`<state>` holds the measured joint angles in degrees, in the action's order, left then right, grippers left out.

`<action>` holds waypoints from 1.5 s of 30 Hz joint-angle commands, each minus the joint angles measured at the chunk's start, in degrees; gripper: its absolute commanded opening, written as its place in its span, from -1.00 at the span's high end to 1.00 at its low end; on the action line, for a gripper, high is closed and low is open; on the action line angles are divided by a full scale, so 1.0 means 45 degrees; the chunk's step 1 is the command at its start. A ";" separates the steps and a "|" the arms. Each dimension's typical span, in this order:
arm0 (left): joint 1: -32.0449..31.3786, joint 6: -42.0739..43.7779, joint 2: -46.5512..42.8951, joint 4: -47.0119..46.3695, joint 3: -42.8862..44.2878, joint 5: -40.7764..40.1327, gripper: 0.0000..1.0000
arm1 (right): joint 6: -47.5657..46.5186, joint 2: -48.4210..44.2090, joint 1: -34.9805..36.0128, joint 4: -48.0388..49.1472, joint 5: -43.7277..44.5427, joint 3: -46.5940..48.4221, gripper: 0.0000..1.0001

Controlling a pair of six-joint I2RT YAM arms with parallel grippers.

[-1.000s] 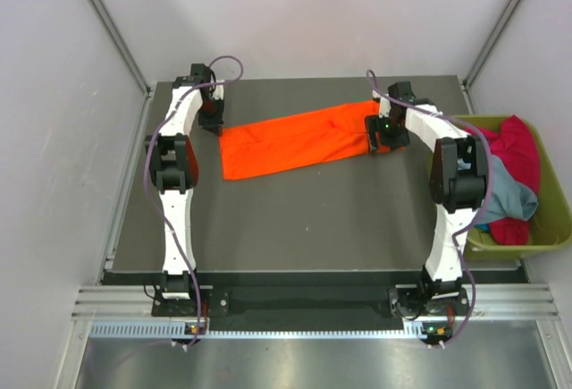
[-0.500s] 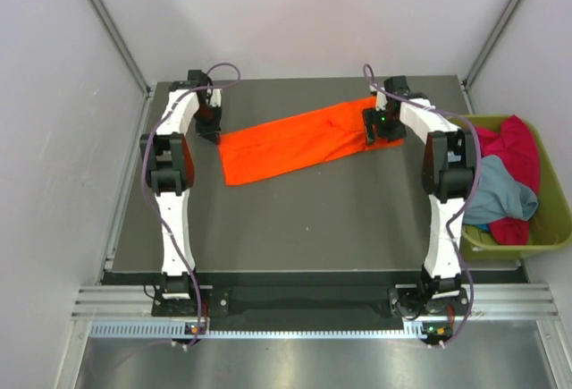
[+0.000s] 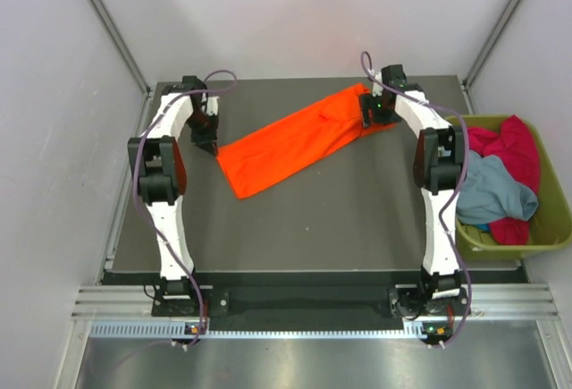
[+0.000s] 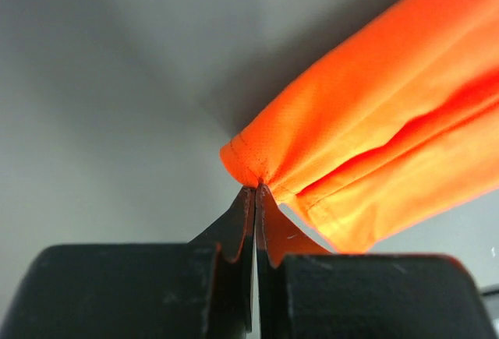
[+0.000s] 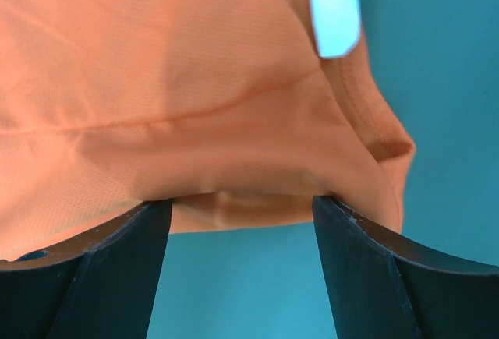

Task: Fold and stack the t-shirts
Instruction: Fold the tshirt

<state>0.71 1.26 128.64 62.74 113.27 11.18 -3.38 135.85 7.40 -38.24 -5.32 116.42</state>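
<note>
- Across the dark grey table (image 3: 313, 219), from 10 to 1 o'clock, the bright orange cloth t-shirt (image 3: 286, 139) lies as a long band — drawn out for folding, I judge.
- Left gripper (image 4: 256, 191) pinches its hemmed corner tight, keeping the cloth taut; right gripper (image 5: 242, 203) stands with fingers apart at the labelled end.

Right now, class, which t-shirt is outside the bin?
The orange shirt, stretched over the table; the red shirt and grey-blue shirt are heaped in the bin.
</note>
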 commanded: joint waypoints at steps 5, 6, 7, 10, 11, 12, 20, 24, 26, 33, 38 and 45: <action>-0.0370 0.0033 -0.1710 0.0589 -0.1851 0.0621 1.00 | 0.0184 0.1001 0.0367 0.0939 -0.0047 0.2153 -0.48; -0.0489 0.0033 -0.1789 0.0628 -0.1929 0.0660 1.00 | 0.0203 0.1157 0.0426 0.0958 -0.0086 0.2253 -0.48; -0.0548 0.0014 -0.1886 0.0647 -0.2123 0.0679 1.00 | 0.0242 0.1236 0.0446 0.1036 -0.0106 0.2331 -0.48; -0.0763 -0.0045 -0.2315 0.0628 -0.2785 0.0738 1.00 | 0.0320 0.1470 0.0543 0.1173 -0.0184 0.2663 -0.49; -0.0918 -0.0045 -0.2568 0.0628 -0.2963 0.0738 1.00 | 0.0321 0.1548 0.0582 0.1135 -0.0262 0.2857 -0.49; -0.1016 -0.0064 -0.2725 0.0609 -0.3178 0.0777 1.00 | 0.0321 0.1588 0.0582 0.1192 -0.0282 0.2994 -0.49; -0.1915 -0.0221 -0.4074 0.0550 -0.4507 0.0836 1.00 | 0.0613 0.0069 0.0563 0.0647 -0.0515 0.1886 -0.50; -0.1916 -0.0201 -0.4387 0.0530 -0.4683 0.0660 1.00 | 0.1316 -0.2078 0.0466 0.0529 -0.1102 0.0419 -0.50; -0.1916 -0.0201 -0.4582 0.0550 -0.4859 0.0699 1.00 | 0.1706 -0.2453 0.0446 0.0606 -0.1355 0.0476 -0.51; -0.1175 -0.0260 -0.3706 0.0237 -0.3301 -0.1661 0.48 | 0.2430 -0.1404 0.0641 0.1212 -0.2235 0.2913 -0.51; -0.0783 -0.0260 -0.3157 -0.0133 -0.0936 -0.3968 0.43 | 0.2820 -0.0562 0.0621 0.1505 -0.2196 0.3075 -0.51; -0.1601 0.0189 -0.2903 0.0529 -0.0347 -0.0554 0.59 | 0.3775 0.0980 0.0543 0.1992 -0.2839 0.2957 -0.52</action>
<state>-3.01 0.84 114.98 63.13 111.15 2.37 10.24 137.53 9.63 -30.89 -15.57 129.10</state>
